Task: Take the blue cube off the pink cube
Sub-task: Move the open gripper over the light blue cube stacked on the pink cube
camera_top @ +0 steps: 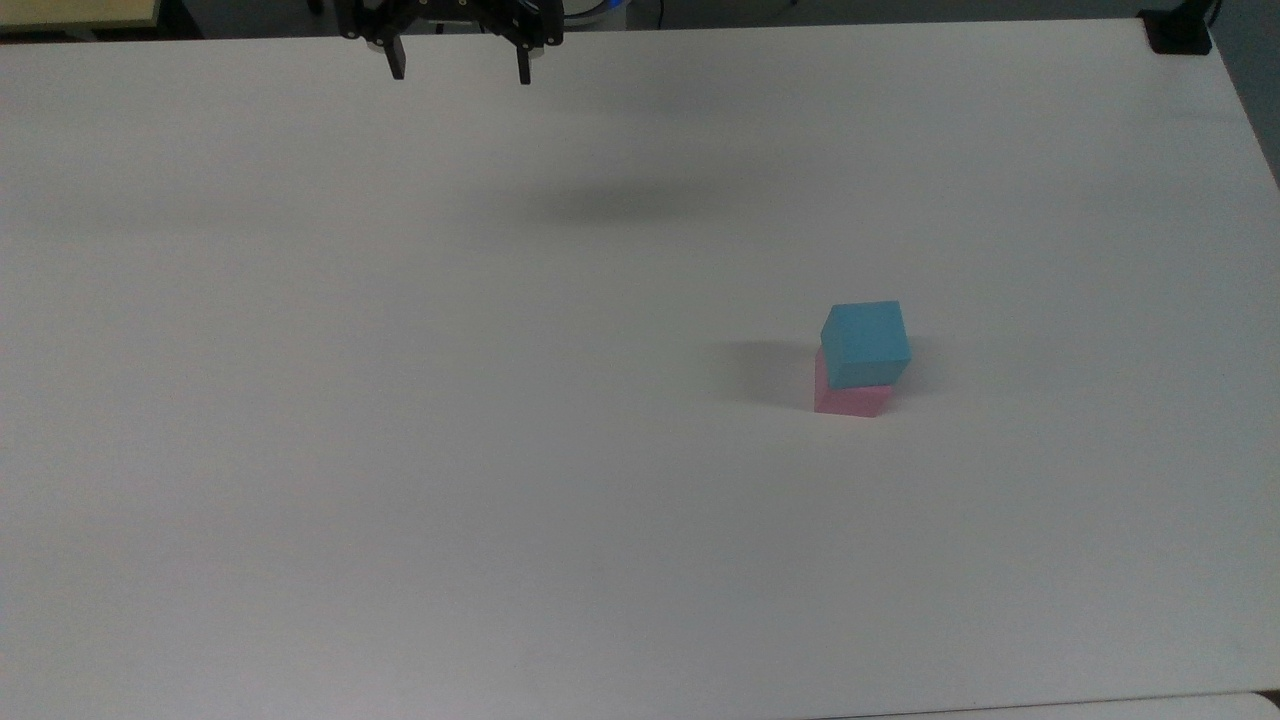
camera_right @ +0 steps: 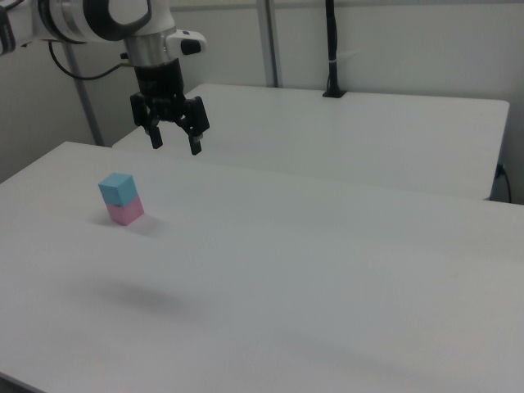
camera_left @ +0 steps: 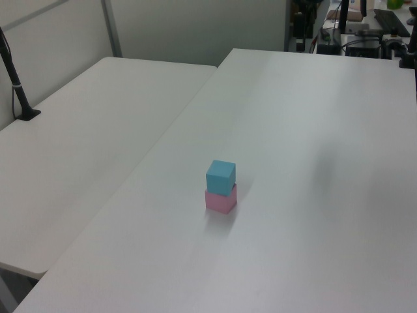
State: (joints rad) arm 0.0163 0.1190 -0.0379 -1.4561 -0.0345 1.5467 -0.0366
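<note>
We see a small, matte, light-blue cube (camera_top: 866, 342) sitting squarely on top of a small, matte, pale-pink cube (camera_top: 848, 398), the two touching and forming a short stack on the wide white worktop (camera_top: 400, 450). The blue cube is turned slightly against the pink one, so that their edges do not line up, and in the top view a strip of the pink cube shows below it. In the top view the stack stands in the worktop's right half, about midway between the far and near edges and well in from the right edge. In the left view the blue cube (camera_left: 221, 177) and the pink cube (camera_left: 220, 199) stand near the middle of the worktop (camera_left: 313, 130), closer to its left edge than to its right. In the right view the pair, blue (camera_right: 118, 189) over pink (camera_right: 125, 211), stands toward the left end of the worktop (camera_right: 327, 270).

The black two-finger hand (camera_top: 460, 62) hangs in the air at the worktop's far edge in the top view, well apart from the stack and off to the stack's left. In the right view we see the hand (camera_right: 173, 142) pointing down from the white and grey arm (camera_right: 98, 20), higher than the cubes and nearer the camera. Its fingers are spread wide, with a clear gap between them, and nothing is held in them.

Beside the worktop stands a second white table (camera_left: 78, 163), with a black post (camera_left: 16, 85) on it.
</note>
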